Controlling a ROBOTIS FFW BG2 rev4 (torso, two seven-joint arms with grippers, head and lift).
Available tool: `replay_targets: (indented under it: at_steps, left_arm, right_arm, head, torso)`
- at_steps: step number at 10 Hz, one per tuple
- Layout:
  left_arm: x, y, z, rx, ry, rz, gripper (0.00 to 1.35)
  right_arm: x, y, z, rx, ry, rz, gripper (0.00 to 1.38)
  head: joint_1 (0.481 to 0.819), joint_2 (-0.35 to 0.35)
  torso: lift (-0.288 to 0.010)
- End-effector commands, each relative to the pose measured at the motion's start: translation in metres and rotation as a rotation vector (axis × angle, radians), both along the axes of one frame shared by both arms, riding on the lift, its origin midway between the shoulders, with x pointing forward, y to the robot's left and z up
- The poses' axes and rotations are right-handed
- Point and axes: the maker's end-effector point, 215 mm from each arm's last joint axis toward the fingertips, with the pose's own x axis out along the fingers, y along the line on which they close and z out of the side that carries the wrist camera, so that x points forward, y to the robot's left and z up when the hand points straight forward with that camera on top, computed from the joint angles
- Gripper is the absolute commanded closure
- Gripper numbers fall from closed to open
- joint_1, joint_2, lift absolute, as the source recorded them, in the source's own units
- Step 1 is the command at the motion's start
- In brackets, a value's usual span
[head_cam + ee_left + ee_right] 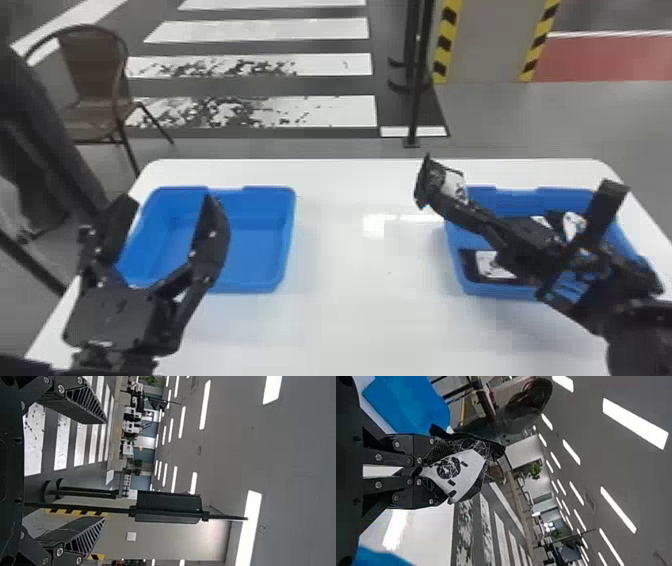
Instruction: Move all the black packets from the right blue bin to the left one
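Note:
In the head view, my right gripper (447, 200) is above the table, just beyond the inner left corner of the right blue bin (565, 196). It is shut on a black packet with a white label (454, 184). The right wrist view shows that gripper (430, 471) clamped on the crumpled packet (464, 473). Inside the right bin, partly hidden under the right arm, lie another black packet (492, 265) and a further one with a white patch (572, 225). My left gripper (167, 215) stands open over the near left part of the left blue bin (255, 245), its fingers (89, 405) spread apart.
Between the two bins lies the white table (360, 240). Beyond its far edge stands a black post (415, 100). A brown chair (95, 75) is on the floor at the far left, with a person's dark-clothed legs beside the table.

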Motion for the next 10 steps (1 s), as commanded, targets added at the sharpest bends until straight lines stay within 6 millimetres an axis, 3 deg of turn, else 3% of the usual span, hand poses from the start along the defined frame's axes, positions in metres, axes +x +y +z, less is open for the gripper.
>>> replay_targets:
  at_steps: [1, 2, 4, 6, 10]
  left_arm:
    - [0.001, -0.013, 0.004, -0.052, 0.000, -0.039, 0.18]
    - [0.003, -0.029, 0.005, -0.091, 0.014, -0.083, 0.18]
    - [0.015, -0.067, -0.017, -0.112, 0.117, -0.211, 0.17]
    - [0.021, -0.078, -0.023, -0.116, 0.164, -0.264, 0.18]
    - [0.027, -0.090, -0.040, -0.111, 0.234, -0.320, 0.18]
  right_arm:
    - [-0.015, 0.050, -0.004, 0.084, 0.027, 0.090, 1.12]
    - [-0.023, 0.079, 0.003, 0.103, 0.023, 0.154, 1.12]
    - [-0.038, 0.122, 0.028, 0.134, -0.009, 0.259, 1.13]
    - [-0.052, 0.146, 0.042, 0.162, -0.018, 0.321, 1.13]
    - [-0.090, 0.195, 0.041, 0.212, 0.035, 0.444, 1.13]
  head:
    - [0.695, 0.124]
    - [0.695, 0.162]
    - [0.695, 0.202]
    - [0.695, 0.207]
    - [0.695, 0.262]
  torso:
    - [-0.140]
    - [-0.140]
    - [-0.140]
    - [-0.140]
    - [-0.140]
